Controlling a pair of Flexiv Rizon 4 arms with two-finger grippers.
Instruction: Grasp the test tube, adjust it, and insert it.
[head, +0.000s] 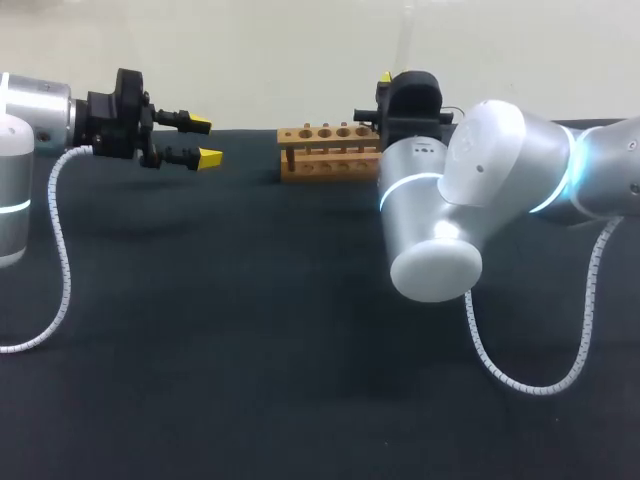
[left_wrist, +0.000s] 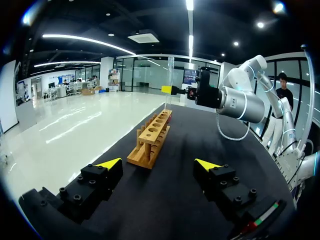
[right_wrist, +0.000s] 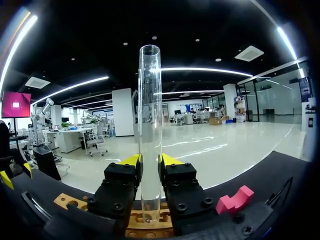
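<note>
A clear glass test tube (right_wrist: 149, 125) stands upright between the fingers of my right gripper (right_wrist: 150, 161), which is shut on it. Its lower end reaches the top of the wooden rack (right_wrist: 150, 223), at a hole; whether it is inside I cannot tell. In the left wrist view the test tube (left_wrist: 170, 82) rises over the far end of the rack (left_wrist: 152, 137), held by my right gripper (left_wrist: 172, 90). In the head view the rack (head: 330, 152) lies at the table's back, my right gripper (head: 383, 84) at its right end. My left gripper (head: 200, 140) hovers open to the rack's left, its own view showing it (left_wrist: 159, 165) empty.
A pink block (right_wrist: 235, 201) lies on the dark table beside the rack, on the side away from my left arm. My right arm's big silver elbow (head: 450, 220) hangs over the table's middle right. White coiled cables (head: 60, 260) trail from both arms.
</note>
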